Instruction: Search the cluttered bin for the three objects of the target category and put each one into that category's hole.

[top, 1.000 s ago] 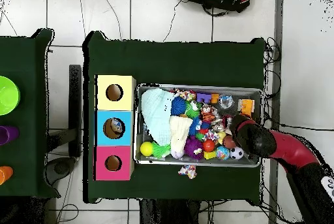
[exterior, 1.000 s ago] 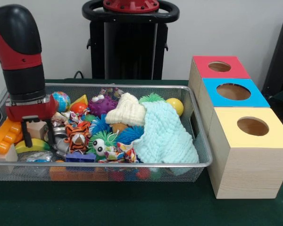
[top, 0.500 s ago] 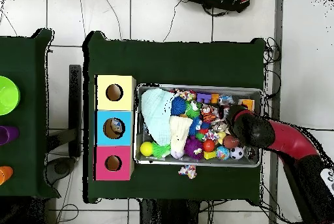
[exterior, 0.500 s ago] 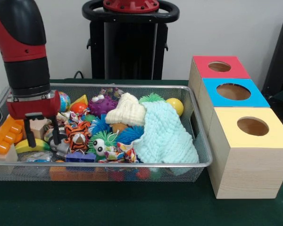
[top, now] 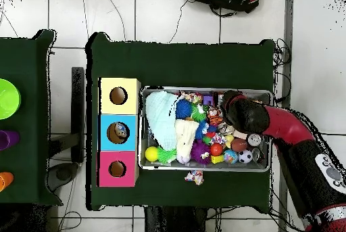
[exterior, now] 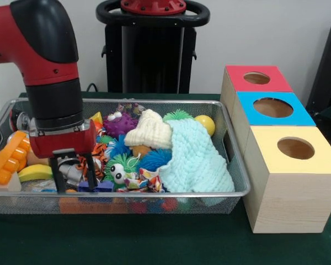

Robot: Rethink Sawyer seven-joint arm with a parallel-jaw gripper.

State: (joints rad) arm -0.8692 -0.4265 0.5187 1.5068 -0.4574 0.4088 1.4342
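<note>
My gripper (exterior: 75, 178) hangs low in the left part of the wire bin (exterior: 154, 194), near its front wall. It is open, and its two black fingers (exterior: 59, 175) straddle a silvery toy beside a tiger toy (exterior: 101, 161) and a blue brick (exterior: 97, 187). In the overhead view the arm's head (top: 240, 111) hides the fingers. The bin holds a pale blue knitted cloth (exterior: 193, 157), a cream knitted hat (exterior: 149, 130), a purple spiky ball (exterior: 119, 122), a yellow ball (exterior: 206, 123) and several fuzzy toys. Three wooden boxes have round holes: red (exterior: 256, 78), blue (exterior: 273, 107), yellow (exterior: 295, 148).
An orange brick (exterior: 7, 160) and a yellow banana-shaped toy (exterior: 34, 173) lie at the bin's left end. One small toy (top: 194, 177) lies on the green table outside the bin. The boxes (top: 118, 132) stand in a row against the bin's end wall.
The arm has swung rightward in the front view and toward the bin's front wall, and risen a little. The fingers stay apart. The wooden block seen earlier is now hidden behind the arm.
</note>
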